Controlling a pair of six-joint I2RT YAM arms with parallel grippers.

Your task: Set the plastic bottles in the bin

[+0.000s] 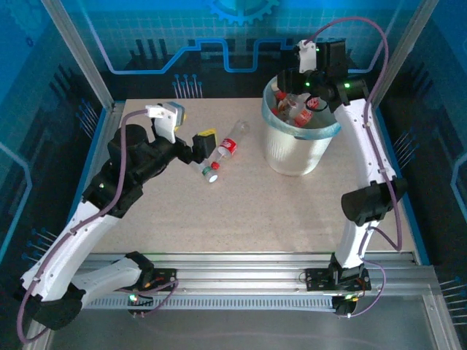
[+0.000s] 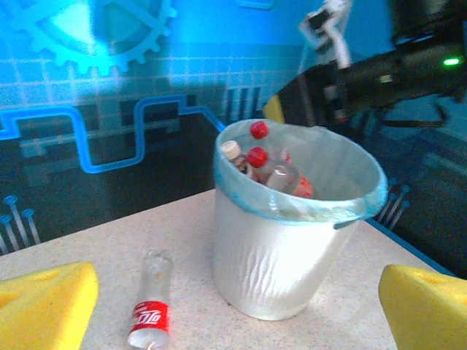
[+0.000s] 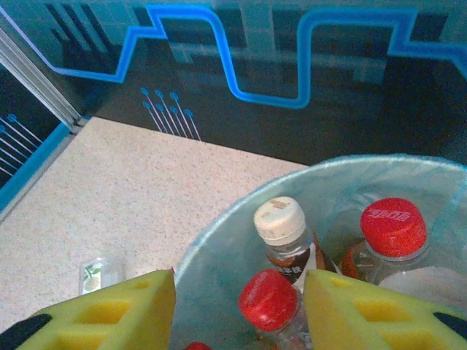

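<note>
The bin (image 1: 298,146), silvery-white with a blue-green liner, stands at the back right and holds several bottles (image 1: 300,113). My right gripper (image 1: 303,92) hovers open over its mouth. In the right wrist view its yellow pads (image 3: 109,313) flank a red-capped bottle (image 3: 268,299) lying below them, beside a white-capped brown bottle (image 3: 279,220) and another red-capped one (image 3: 393,227). On the table a clear bottle with a red label (image 1: 230,146) lies left of the bin, with a smaller bottle (image 1: 210,172) near it. My left gripper (image 1: 207,144) is open just left of them, empty (image 2: 233,321).
The left wrist view has the red-label bottle (image 2: 150,313) lying left of the bin (image 2: 281,255), with the right arm (image 2: 379,73) above the rim. Blue walls and metal posts (image 1: 80,55) close the table's back and sides. Bare tabletop (image 1: 241,219) lies in front.
</note>
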